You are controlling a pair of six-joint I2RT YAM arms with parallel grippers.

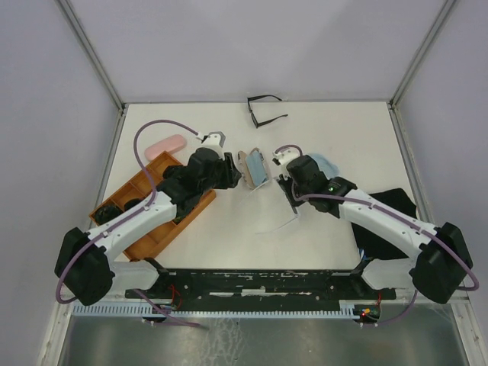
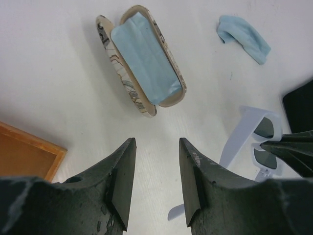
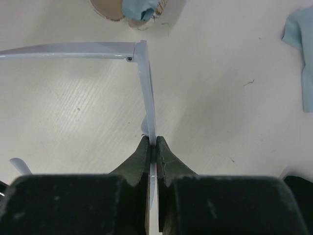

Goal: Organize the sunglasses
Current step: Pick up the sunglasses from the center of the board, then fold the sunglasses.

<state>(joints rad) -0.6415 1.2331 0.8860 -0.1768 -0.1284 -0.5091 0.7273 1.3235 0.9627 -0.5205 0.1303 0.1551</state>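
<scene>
Slippage is worrying us (our left fingers (image 2: pixel 122 178) are hovering half-open, empty): our right fingers (image 3: pixel 145 154) are pinching tight on only the thin front rim of the pale sunglasses (image 3: pixel 149 98) near the open case (image 2: pixel 142 58) on the bench (image 2: pixel 49 73), inviting twisting.

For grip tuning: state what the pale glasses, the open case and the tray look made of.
Pale glasses: probably plastic, glossy; light streaks along the smooth frame. Open case: stiff patterned shell, material unclear; lining looks tan, with a separate matte blue cloth lying in it. Tray: likely wood, orange-brown with a paler cut edge.
</scene>
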